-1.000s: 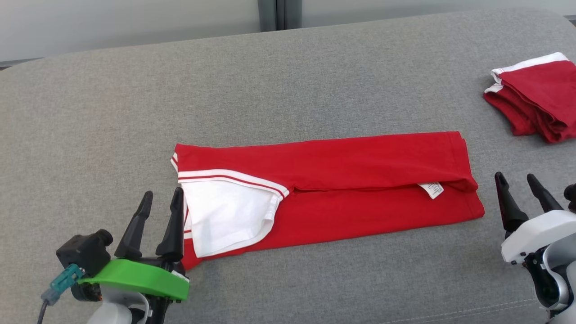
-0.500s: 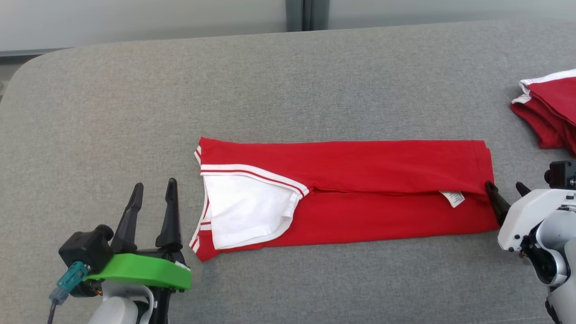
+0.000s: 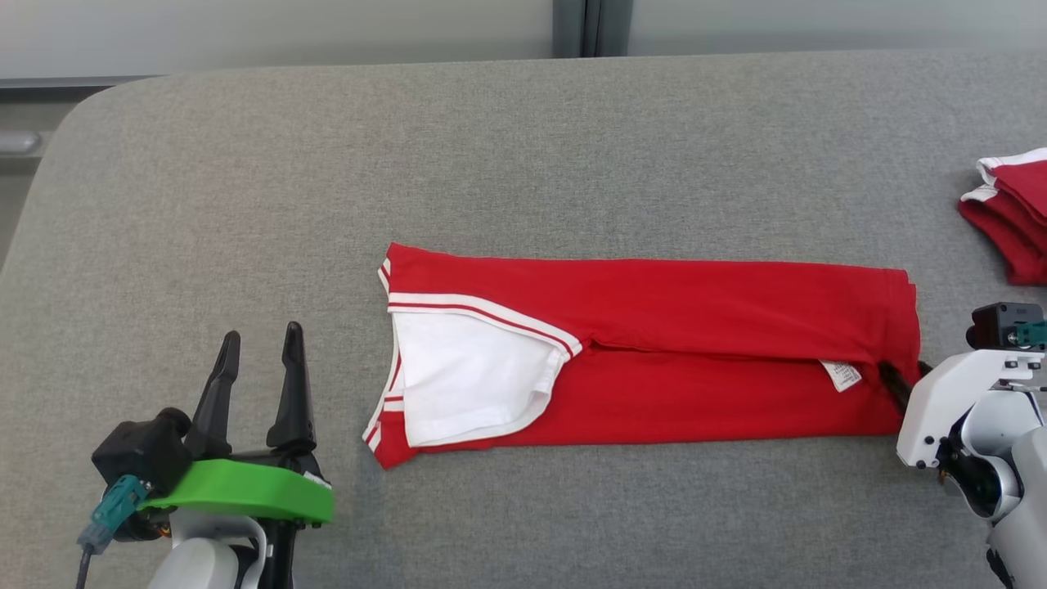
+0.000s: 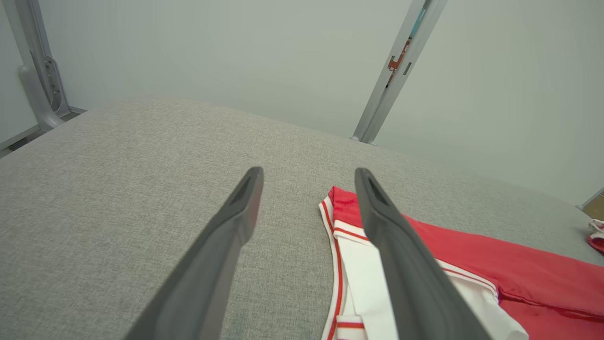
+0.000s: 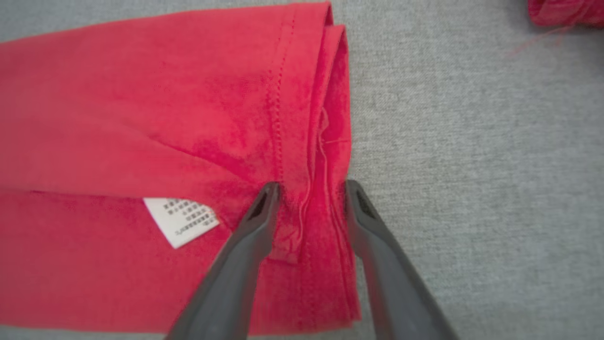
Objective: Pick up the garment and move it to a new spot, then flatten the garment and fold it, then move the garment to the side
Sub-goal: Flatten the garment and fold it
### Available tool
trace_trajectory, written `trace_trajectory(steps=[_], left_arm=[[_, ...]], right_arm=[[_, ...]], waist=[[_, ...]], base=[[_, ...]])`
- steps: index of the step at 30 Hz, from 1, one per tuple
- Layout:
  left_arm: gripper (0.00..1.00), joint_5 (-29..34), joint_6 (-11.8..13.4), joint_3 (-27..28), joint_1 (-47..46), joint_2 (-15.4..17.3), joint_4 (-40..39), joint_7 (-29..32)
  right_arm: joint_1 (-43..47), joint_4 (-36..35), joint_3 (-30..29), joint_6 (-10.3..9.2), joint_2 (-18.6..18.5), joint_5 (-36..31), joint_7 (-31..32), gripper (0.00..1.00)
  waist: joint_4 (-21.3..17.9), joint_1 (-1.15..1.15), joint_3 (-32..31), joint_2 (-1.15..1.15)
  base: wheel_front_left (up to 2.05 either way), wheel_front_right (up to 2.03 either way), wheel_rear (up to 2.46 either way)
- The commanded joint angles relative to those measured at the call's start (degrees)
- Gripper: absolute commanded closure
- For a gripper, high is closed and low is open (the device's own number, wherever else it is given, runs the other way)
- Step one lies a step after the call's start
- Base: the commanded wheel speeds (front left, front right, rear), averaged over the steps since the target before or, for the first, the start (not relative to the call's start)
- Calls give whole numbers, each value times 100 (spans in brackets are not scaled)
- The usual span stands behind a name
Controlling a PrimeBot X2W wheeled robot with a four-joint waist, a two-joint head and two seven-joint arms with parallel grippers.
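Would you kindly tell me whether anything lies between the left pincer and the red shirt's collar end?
Nothing visible does. Only bare grey padded surface lies between the open left pincer and the red shirt, whose collar end sits just to the pincer's right.

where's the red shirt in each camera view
Head view: shirt across the middle of the table.
Left wrist view: shirt lower right, past the fingers.
Right wrist view: shirt left half, hem between the fingers.
Shared landmark: second red pile, at the right edge of every view.
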Motion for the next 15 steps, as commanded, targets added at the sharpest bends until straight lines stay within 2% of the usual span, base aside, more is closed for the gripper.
trace_trajectory(steps=[1,7,15], left_arm=[[0,72,-39,-3,-56,-11,34,-24],[0,124,-84,-39,-115,-10,143,-21],[0,174,-74,-76,-143,7,311,-21]], right_arm=[[-45,135,25,-13,-5,-20,-52,100],[-342,353,58,-17,-113,63,-433,100],[-293,302,-164,-14,-412,220,-627,100]], waist=[[-43,0,-4,0],[-300,0,-81,0],[-725,0,-176,0]], base=[[0,0,0],[0,0,0],[0,0,0]])
